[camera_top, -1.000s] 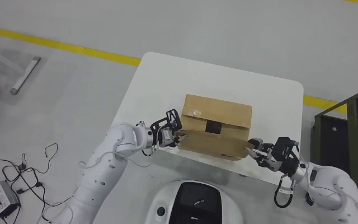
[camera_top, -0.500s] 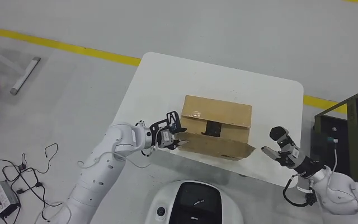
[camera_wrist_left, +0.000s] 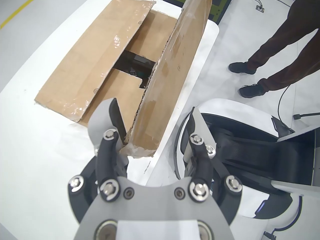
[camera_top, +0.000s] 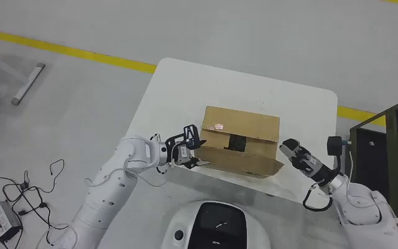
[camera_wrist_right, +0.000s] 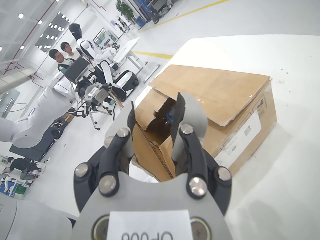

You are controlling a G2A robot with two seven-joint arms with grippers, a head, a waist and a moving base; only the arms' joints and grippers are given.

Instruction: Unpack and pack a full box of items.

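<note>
A brown cardboard box (camera_top: 239, 140) sits mid-table, its far flap (camera_wrist_left: 95, 58) lying flat. The near flap (camera_wrist_left: 175, 58) stands raised along the front edge. A gap between the flaps shows dark items (camera_wrist_left: 136, 63) inside. My left gripper (camera_top: 189, 152) is at the flap's left corner; the left wrist view shows it (camera_wrist_left: 152, 113) open, with that torn corner between its fingers, beside one finger (camera_wrist_left: 111, 116). My right gripper (camera_top: 291, 151) is at the box's right end, open (camera_wrist_right: 156, 112), with the flap's other end between its fingers (camera_wrist_right: 186, 111).
The white table (camera_top: 186, 93) has bare room behind and to both sides of the box. A green metal cart (camera_top: 373, 149) stands off the table's right edge. Cables lie on the floor at the far left (camera_top: 25, 187).
The right gripper pulled away to the right of the box, then came back to its right end. The left gripper stayed at the flap's left corner.
</note>
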